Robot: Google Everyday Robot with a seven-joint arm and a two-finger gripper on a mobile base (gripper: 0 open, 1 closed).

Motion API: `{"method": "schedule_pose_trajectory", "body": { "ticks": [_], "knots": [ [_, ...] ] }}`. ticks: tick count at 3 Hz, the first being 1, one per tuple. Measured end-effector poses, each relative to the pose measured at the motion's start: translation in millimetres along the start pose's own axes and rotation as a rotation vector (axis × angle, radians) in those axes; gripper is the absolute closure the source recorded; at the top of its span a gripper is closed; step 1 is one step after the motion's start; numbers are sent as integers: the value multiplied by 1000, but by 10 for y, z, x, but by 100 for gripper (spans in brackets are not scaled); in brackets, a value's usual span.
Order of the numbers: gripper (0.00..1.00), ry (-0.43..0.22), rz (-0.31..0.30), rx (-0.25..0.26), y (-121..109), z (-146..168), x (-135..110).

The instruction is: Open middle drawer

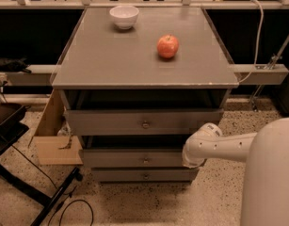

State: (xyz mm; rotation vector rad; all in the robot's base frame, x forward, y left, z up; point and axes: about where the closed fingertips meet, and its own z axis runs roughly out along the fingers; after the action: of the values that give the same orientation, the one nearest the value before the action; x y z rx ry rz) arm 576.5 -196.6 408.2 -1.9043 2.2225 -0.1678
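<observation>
Reaching in from the right, the white arm (224, 146) has its gripper (187, 162) at the right end of the middle drawer (130, 157); whether it is wide or narrow, I cannot tell. An apple (167, 46) and a bowl (124, 16) sit on the counter (111, 60).
</observation>
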Motion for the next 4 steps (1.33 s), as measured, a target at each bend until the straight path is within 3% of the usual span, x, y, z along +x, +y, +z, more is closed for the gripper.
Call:
{"method": "schedule_pose_trajectory", "body": {
  "ticks": [1,2,4],
  "knots": [
    [96,0,0,0,-11,-49,-6],
    [100,27,-18,-28,78,-124,71],
    [100,27,-18,-29,50,-257,60]
  ]
}}
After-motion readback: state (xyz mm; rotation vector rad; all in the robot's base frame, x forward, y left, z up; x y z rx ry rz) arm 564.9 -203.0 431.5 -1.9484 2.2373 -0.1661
